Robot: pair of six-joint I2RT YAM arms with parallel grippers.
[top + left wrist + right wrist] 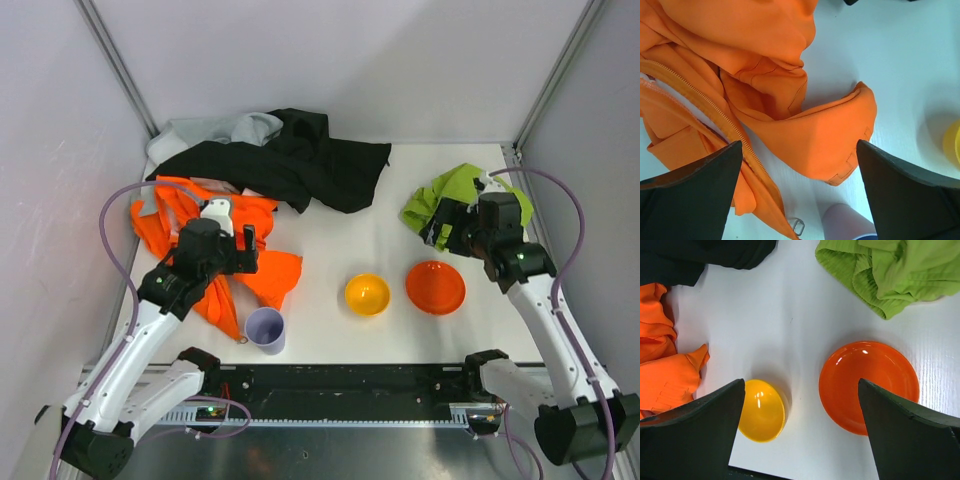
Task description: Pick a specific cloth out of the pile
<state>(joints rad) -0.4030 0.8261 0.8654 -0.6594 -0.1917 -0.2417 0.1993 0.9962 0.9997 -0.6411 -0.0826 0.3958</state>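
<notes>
The lime-green cloth (452, 190) lies crumpled by itself at the right of the table, apart from the pile; it also shows at the top of the right wrist view (890, 267). The pile lies at the back left: a black garment (300, 160), a light grey one (215, 130) and a bright orange one (175, 225). My right gripper (440, 228) is open and empty, just in front of the green cloth and above the table (801, 382). My left gripper (247, 250) is open and empty over the orange garment (790, 65), its jaws wide apart (799, 145).
A yellow bowl (367, 294) and an orange bowl (435, 287) sit side by side at the front middle; both show in the right wrist view, yellow (761, 410) and orange (867, 385). A lilac cup (265, 329) stands by the orange garment's front edge. Walls enclose the table.
</notes>
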